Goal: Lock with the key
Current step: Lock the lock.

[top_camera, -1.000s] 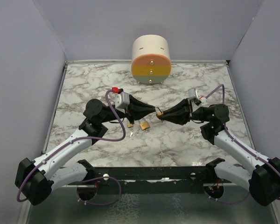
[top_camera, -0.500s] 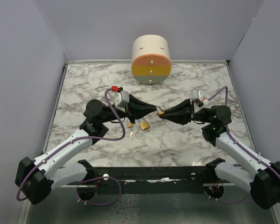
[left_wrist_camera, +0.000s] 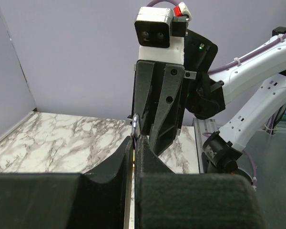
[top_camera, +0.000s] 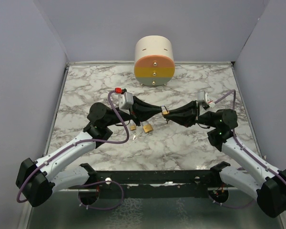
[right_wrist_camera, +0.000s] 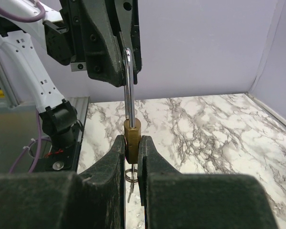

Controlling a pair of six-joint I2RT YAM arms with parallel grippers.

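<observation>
My matt black plastic fingers (right_wrist_camera: pixel 109 164) clamp a dull brass padlock (right_wrist_camera: pixel 132 133); its shackle (right_wrist_camera: pixel 127 86) is polished steel; the table (right_wrist_camera: pixel 205 124) beneath looks smooth, marbled.

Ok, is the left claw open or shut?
Shut. The left claw has its fingers pressed together on the steel loop of the padlock, whose brass body the right claw clamps.

Marble-patterned table (top_camera: pixel 195 143), as I am viewing it from above: a brass padlock (top_camera: pixel 132 127) is lying near its middle, just beside a second padlock (top_camera: pixel 148 128); a cream drum (top_camera: pixel 154 50) is standing at its far edge.
</observation>
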